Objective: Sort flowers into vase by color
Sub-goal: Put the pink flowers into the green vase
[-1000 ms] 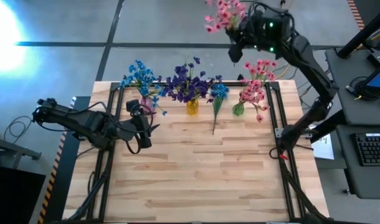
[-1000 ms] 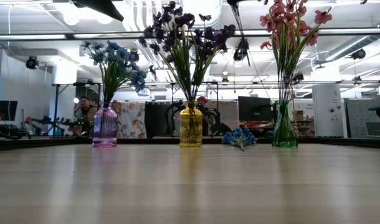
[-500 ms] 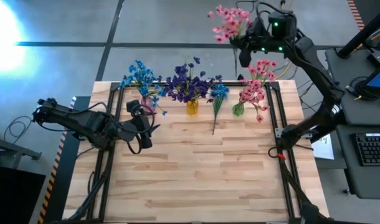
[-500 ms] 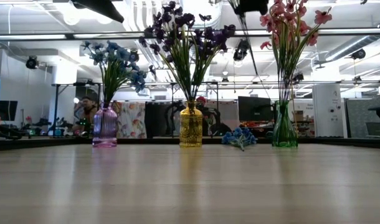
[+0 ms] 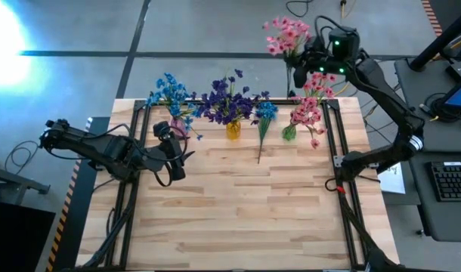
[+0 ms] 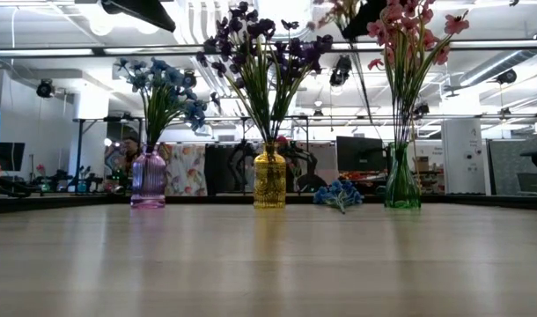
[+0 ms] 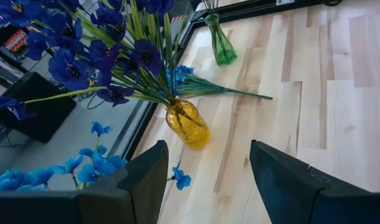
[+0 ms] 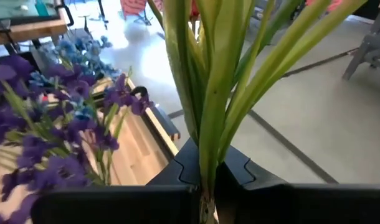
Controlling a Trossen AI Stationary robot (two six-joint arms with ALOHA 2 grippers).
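A: Where is the pink sprig [image 5: 286, 33]?
B: High up at one o'clock, past the table [image 5: 238, 204], pinched tight in the right gripper [image 5: 302, 62].
A: And the left gripper [image 5: 172, 151]?
B: Wide apart, holding nothing, at nine o'clock by the purple vase [image 5: 179, 125].

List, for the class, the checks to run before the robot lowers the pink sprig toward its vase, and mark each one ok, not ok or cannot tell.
1. Right gripper shut on the pink sprig, stems clamped between the fingers: ok.
2. Sprig held above the far right corner, near the green vase of pink flowers: ok.
3. Stem tip lined up over the vase mouth: cannot tell.
4. Green vase upright on the table: ok.
5. Left gripper open, near the purple vase, away from the green one: ok.
6. Loose blue sprig lying on the table, not yet sorted: not ok.
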